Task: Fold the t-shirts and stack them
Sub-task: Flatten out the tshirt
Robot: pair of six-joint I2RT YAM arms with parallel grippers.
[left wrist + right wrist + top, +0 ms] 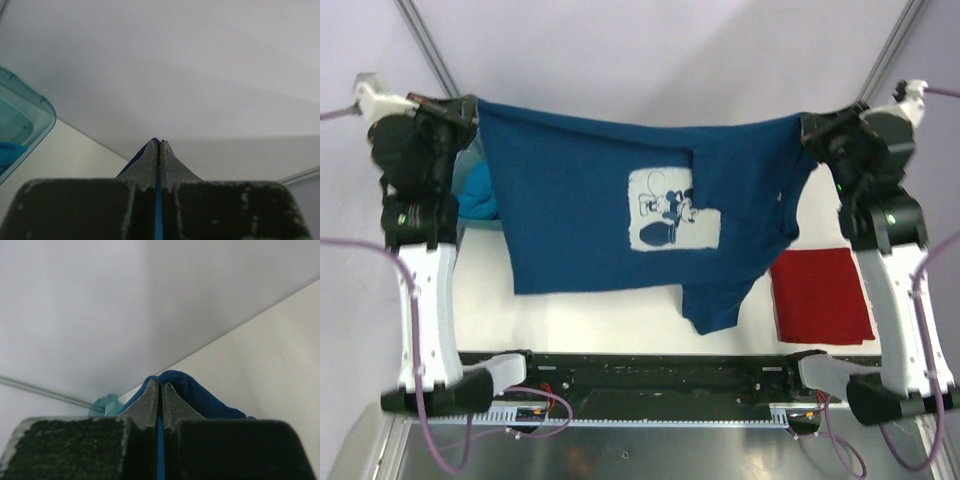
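A dark blue t-shirt point(590, 210) with a white cartoon print hangs stretched in the air between both arms. My left gripper point(470, 108) is shut on its top left corner; blue cloth shows between the fingers in the left wrist view point(158, 200). My right gripper point(810, 125) is shut on its top right corner, with cloth bunched over the fingertips point(200, 390) in the right wrist view. The shirt's lower right part hangs in a loose point point(720, 300). A folded red t-shirt point(820, 295) lies flat on the table at the right.
A teal clear bin point(475, 195) with light blue cloth inside stands at the left behind the hanging shirt; it also shows in the left wrist view point(20, 130). The white table point(620, 325) lies below. A black rail point(650, 368) runs along the near edge.
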